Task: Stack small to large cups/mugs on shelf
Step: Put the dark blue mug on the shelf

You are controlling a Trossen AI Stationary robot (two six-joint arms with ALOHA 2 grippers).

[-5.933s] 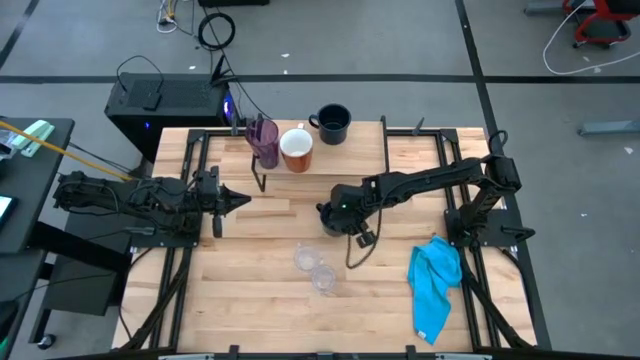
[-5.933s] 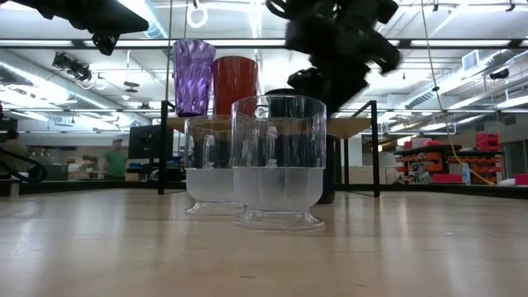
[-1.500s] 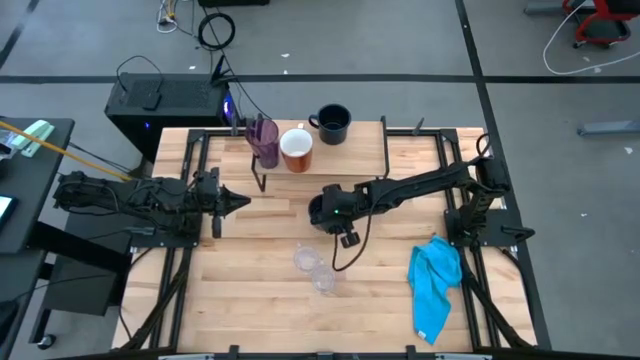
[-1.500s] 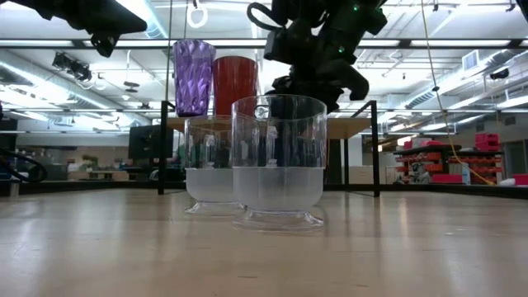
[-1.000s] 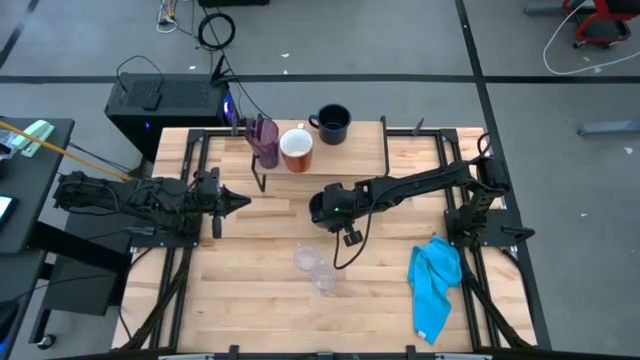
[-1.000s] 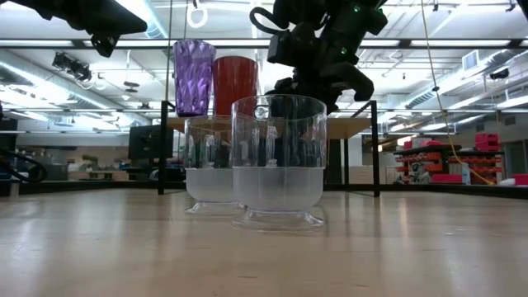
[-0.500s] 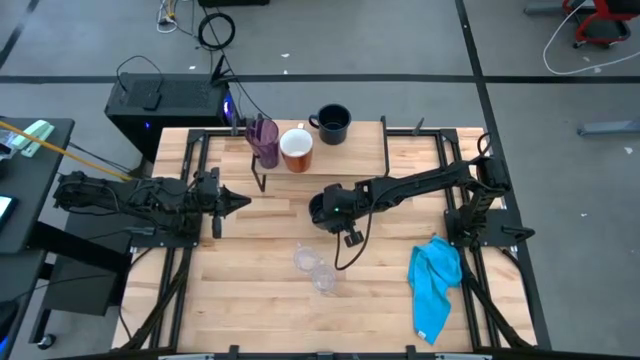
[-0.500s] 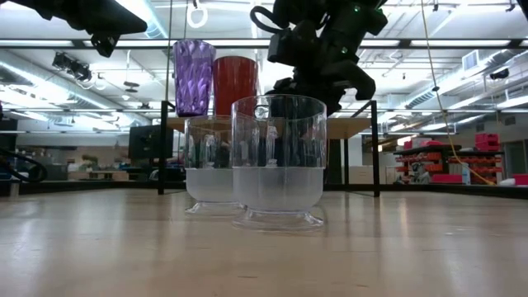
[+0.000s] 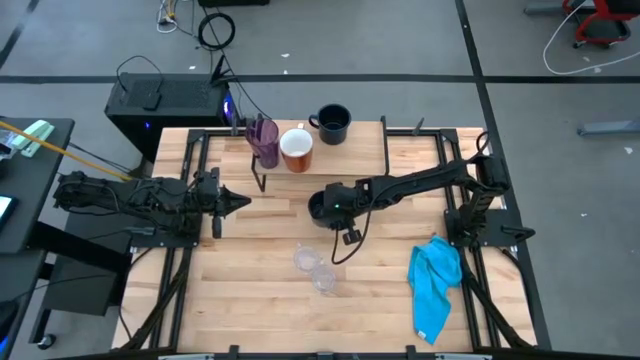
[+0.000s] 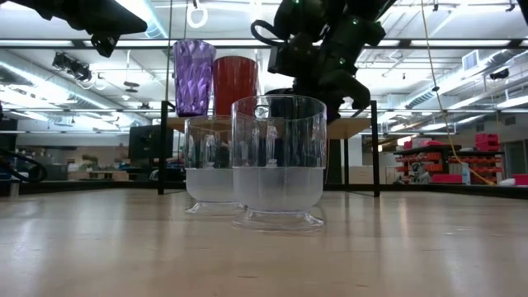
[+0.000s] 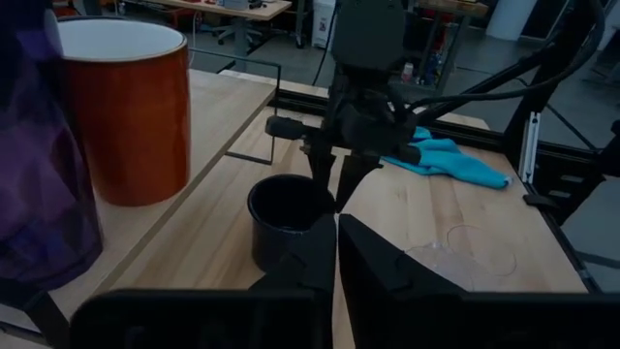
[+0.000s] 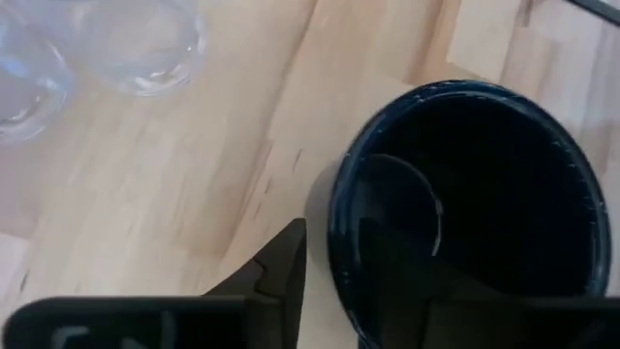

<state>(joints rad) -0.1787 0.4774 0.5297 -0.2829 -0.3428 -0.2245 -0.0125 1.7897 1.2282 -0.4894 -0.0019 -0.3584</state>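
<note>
While the right gripper [image 12: 329,257] straddles the rim of a black mug [image 12: 475,208] near the table's middle, one finger inside and one outside, its fingers are seen slightly parted, now closing. The mug stands upright on the tabletop [image 9: 250,280]. Two clear cups [image 9: 314,268] are set nearby. On the shelf [image 9: 365,135] are found the purple tumbler [image 9: 264,140], orange-red mug [image 9: 296,148] and another black mug [image 9: 332,123]. The left gripper [image 9: 240,201] is held closed, well apart.

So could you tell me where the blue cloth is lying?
In the high view, the blue cloth lies on the table's right side, by the right arm's base, apart from the cups.
</note>
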